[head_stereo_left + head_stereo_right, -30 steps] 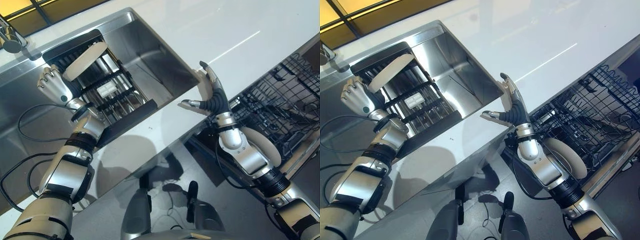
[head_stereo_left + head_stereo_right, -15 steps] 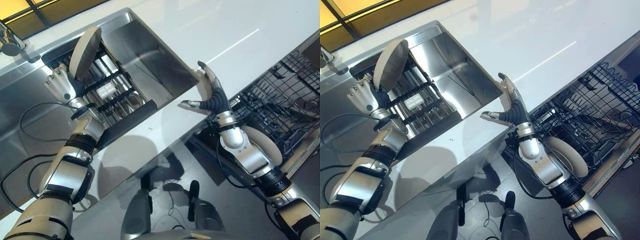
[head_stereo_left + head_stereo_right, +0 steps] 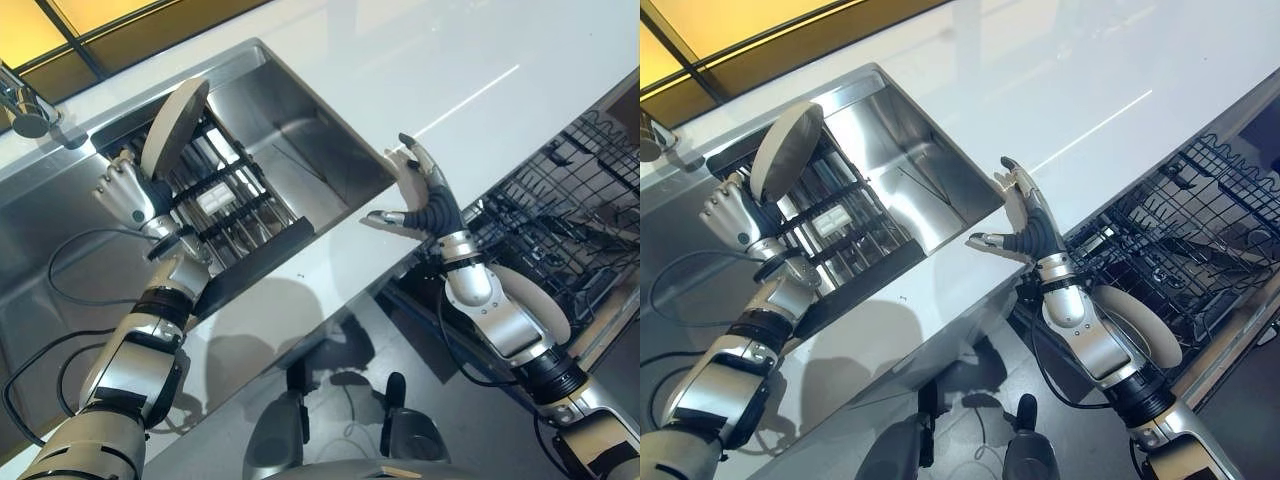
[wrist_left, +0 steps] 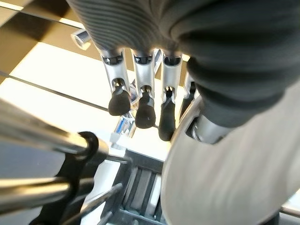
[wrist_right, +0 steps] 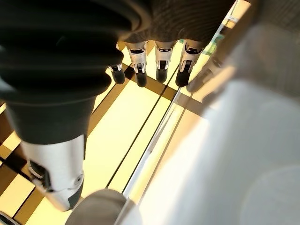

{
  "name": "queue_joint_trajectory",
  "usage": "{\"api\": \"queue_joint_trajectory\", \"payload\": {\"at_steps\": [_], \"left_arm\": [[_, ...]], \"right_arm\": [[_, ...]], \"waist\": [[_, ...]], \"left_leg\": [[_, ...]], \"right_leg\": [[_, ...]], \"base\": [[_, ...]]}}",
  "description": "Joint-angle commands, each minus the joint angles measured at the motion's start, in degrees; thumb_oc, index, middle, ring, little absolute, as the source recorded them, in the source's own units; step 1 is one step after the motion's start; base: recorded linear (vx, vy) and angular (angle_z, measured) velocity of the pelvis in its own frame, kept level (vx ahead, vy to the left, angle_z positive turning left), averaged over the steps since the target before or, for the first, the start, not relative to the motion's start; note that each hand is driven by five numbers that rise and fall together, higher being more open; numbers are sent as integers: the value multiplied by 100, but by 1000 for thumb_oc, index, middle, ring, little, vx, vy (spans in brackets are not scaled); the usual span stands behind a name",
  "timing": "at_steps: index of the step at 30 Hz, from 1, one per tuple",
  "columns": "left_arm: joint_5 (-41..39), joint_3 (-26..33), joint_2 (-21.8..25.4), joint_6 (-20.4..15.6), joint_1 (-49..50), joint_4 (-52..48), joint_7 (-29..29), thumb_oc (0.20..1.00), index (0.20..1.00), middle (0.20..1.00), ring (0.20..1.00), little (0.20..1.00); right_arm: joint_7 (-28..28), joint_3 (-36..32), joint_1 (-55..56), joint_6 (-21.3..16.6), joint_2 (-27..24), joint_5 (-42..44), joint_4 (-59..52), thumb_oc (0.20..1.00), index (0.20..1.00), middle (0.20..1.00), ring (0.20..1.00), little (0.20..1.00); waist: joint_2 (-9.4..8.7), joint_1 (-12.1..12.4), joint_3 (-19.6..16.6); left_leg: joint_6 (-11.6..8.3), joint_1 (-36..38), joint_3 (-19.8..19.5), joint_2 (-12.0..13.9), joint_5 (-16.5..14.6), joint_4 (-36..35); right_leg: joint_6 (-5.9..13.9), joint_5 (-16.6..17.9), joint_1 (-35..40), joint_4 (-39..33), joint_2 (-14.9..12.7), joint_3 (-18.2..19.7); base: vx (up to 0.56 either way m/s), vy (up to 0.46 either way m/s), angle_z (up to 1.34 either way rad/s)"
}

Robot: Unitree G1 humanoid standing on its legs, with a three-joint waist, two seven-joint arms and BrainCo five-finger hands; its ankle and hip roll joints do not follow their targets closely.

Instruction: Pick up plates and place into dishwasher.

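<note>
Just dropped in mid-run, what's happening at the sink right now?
The robot's left hand grips a round beige plate, held on edge above the black dish rack in the stainless steel sink. The right hand is open and empty, raised over the edge of the white counter. The black wire dishwasher rack stands pulled out at the right. The plate has not yet gone to the dishwasher.

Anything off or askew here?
Nothing stands out. The left robot hand holds a plate on edge above the sink rack; the right robot hand hangs open by the dishwasher rack.
</note>
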Motion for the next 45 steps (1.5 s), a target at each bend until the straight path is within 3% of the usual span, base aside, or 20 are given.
{"api": "queue_joint_trajectory", "payload": {"at_steps": [1,5,12,20,26,33,45], "left_arm": [[339,-51,-645,-813,1801,222,678,200,200,200,200,200],[737,346,-515,-1431,2201,-446,862,200,200,200,200,200],[1540,933,-284,-2213,2955,-1796,765,200,200,200,200,200],[1882,1237,76,-2733,3333,-2796,229,200,200,200,200,200],[1897,1100,254,-3315,3198,-3205,-278,200,200,200,200,200],[2036,554,330,-3920,2788,-3609,-845,200,200,200,200,200],[1851,170,414,-4154,2585,-3865,-1283,200,200,200,200,200]], "right_arm": [[30,-571,156,-382,-170,-140,-687,1000,1000,1000,1000,1000],[156,-776,475,-450,-217,-69,-787,1000,1000,1000,1000,1000],[498,-1180,1031,-620,-198,-24,-1069,1000,1000,1000,1000,1000],[848,-1500,1244,-815,-346,94,-1336,1000,1000,1000,1000,1000],[982,-1431,952,-850,-461,96,-1429,1000,1000,1000,1000,1000],[1215,-1109,265,-696,-587,57,-1593,1000,1000,1000,1000,1000],[1433,-935,-5,-636,-579,58,-1618,1000,1000,1000,1000,1000]], "waist": [[-215,178,-93],[-189,257,-401],[-163,384,-879],[-176,443,-1146],[-159,479,-1228],[-149,497,-1364],[-149,449,-1487]], "left_leg": [[-273,3,-84,315,-413,194],[-312,225,-89,340,-406,25],[-350,540,-116,388,-396,-186],[-379,831,-154,413,-398,-351],[-380,918,-180,417,-340,-408],[-370,1011,-197,420,-360,-458],[-328,1157,-156,404,-403,-515]], "right_leg": [[128,-163,-410,635,-268,33],[132,-213,-167,534,-234,-40],[118,-306,186,432,-152,-154],[96,-386,537,289,-45,-200],[83,-330,660,200,1,-207],[72,-347,778,128,48,-192],[79,-321,883,26,77,-94]], "base": [[66,18,4],[70,20,2],[61,3,0],[8,-7,-2],[-18,-4,0],[-16,-8,8],[-1,0,1]]}}
